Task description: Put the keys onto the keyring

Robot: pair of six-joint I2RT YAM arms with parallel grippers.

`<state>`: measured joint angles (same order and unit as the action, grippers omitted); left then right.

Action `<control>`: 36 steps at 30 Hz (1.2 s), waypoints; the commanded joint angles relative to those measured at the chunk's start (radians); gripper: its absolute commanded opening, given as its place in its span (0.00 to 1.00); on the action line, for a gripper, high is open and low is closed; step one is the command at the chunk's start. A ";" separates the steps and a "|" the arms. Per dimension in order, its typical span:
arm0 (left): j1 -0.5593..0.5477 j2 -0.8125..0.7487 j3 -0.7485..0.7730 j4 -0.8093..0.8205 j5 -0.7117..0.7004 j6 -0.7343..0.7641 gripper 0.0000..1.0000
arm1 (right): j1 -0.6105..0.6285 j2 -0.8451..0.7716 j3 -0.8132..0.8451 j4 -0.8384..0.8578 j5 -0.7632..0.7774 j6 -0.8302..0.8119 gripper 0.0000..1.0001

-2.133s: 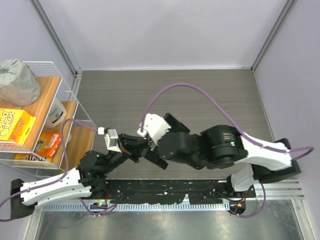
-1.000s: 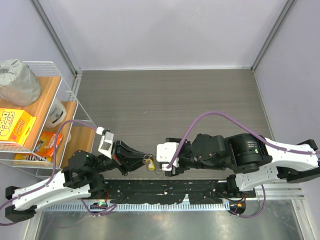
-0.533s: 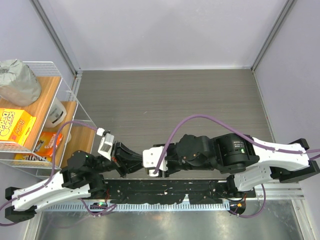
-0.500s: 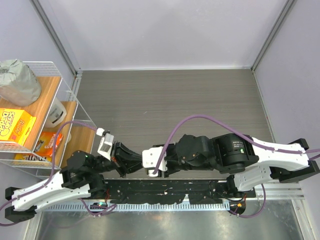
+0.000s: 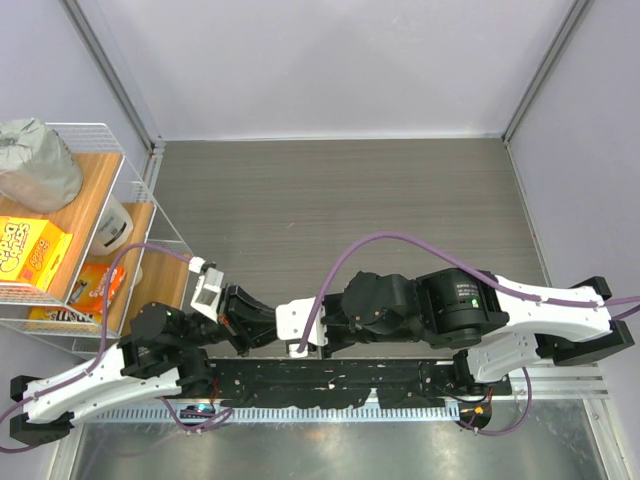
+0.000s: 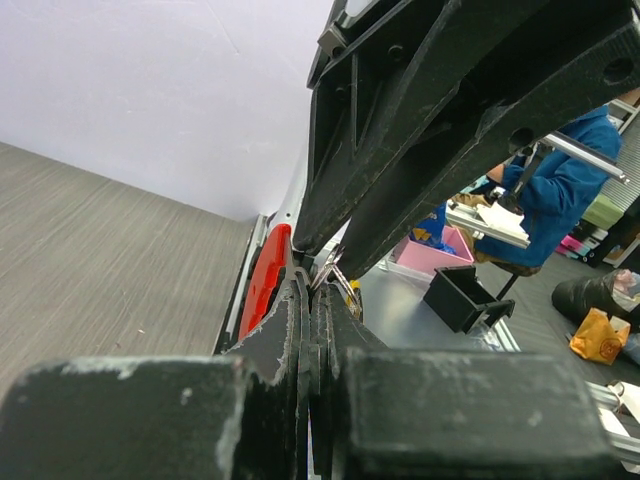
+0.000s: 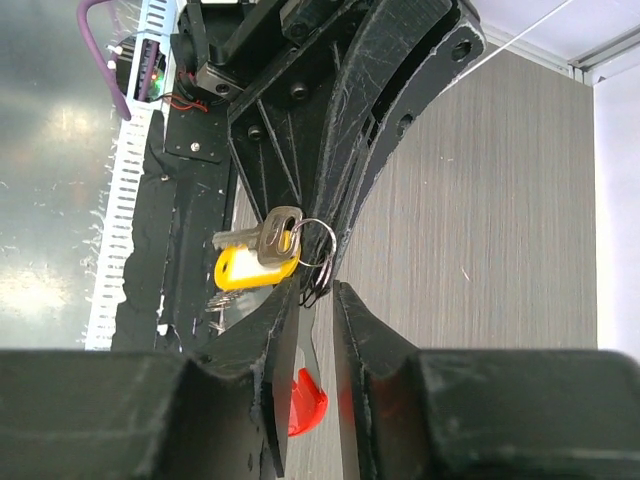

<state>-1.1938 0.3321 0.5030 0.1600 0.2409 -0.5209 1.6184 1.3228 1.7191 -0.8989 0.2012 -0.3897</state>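
Observation:
My left gripper is shut on the keyring, whose thin silvery ring pokes out past the fingertips with the curved red piece beside them. From the right wrist, the keys, one yellow-headed and one plain silver, hang from the keyring just left of the left arm's black fingers. My right gripper meets the ring tip to tip, jaws a narrow gap apart, with wire loops and a thin metal strip between them. In the top view the two grippers meet and hide the keys.
A wire shelf rack with boxes and a grey bundle stands at the left edge. The black base rail runs along the near edge right under both grippers. Grey wood-grain tabletop stretches away behind them.
The right arm has swung left until its gripper meets the left gripper, and its jaws have narrowed. The keys, visible from above a second ago, are now covered by the right wrist.

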 commanded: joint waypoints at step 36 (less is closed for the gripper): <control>-0.003 -0.036 0.106 -0.066 0.052 0.016 0.66 | 0.005 -0.235 -0.223 0.242 0.043 0.048 0.05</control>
<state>-1.1934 0.2611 0.5568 0.0845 0.2813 -0.5129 1.6238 1.1141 1.5043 -0.7490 0.2390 -0.3614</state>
